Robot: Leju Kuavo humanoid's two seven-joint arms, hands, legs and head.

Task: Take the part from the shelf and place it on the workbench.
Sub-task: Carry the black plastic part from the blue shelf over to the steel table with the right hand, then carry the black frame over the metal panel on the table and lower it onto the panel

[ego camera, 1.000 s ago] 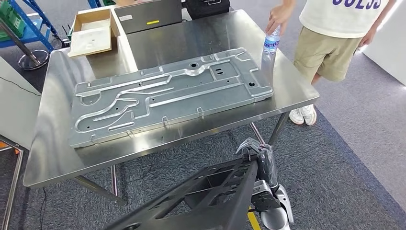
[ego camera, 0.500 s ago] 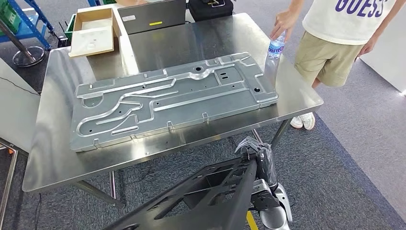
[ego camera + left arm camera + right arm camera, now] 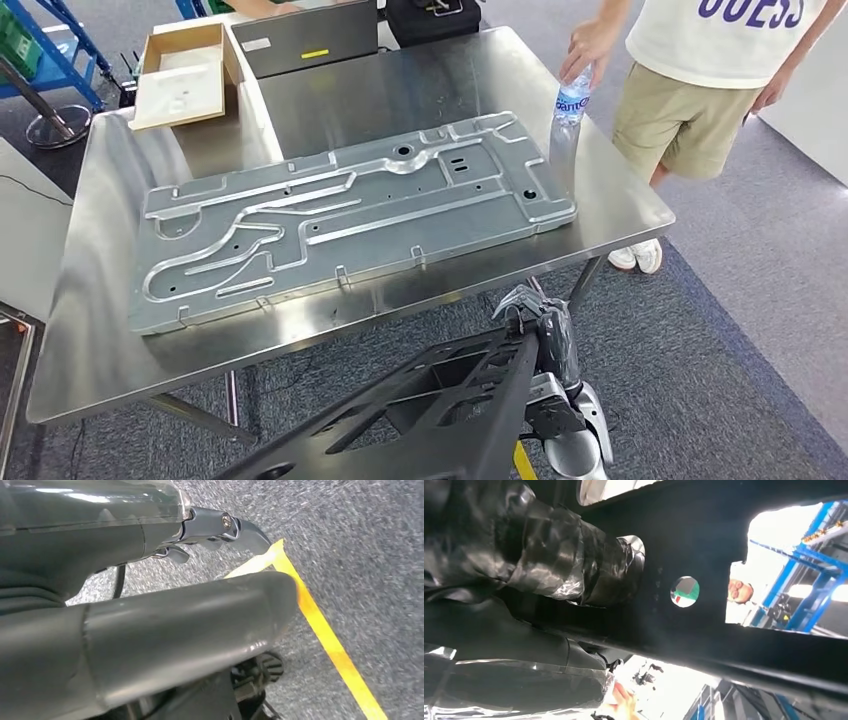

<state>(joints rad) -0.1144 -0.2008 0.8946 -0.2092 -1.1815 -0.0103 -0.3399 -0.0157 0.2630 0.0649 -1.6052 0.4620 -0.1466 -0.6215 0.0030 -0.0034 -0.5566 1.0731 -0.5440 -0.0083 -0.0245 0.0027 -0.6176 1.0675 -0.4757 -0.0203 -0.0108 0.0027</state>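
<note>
The left hand (image 3: pixel 220 527) hangs over carpet; it is open and empty. A black openwork frame part (image 3: pixel 440 410), seemingly stiff and unwieldy, hangs below the steel worktop (image 3: pixel 100 340), its edge gripped by the right hand (image 3: pixel 535 320).

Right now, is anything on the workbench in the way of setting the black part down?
Yes. A large stamped metal panel covers part of the workbench, and a person's water bottle stands beside it. The right hand holds the black part short of the near edge.
</note>
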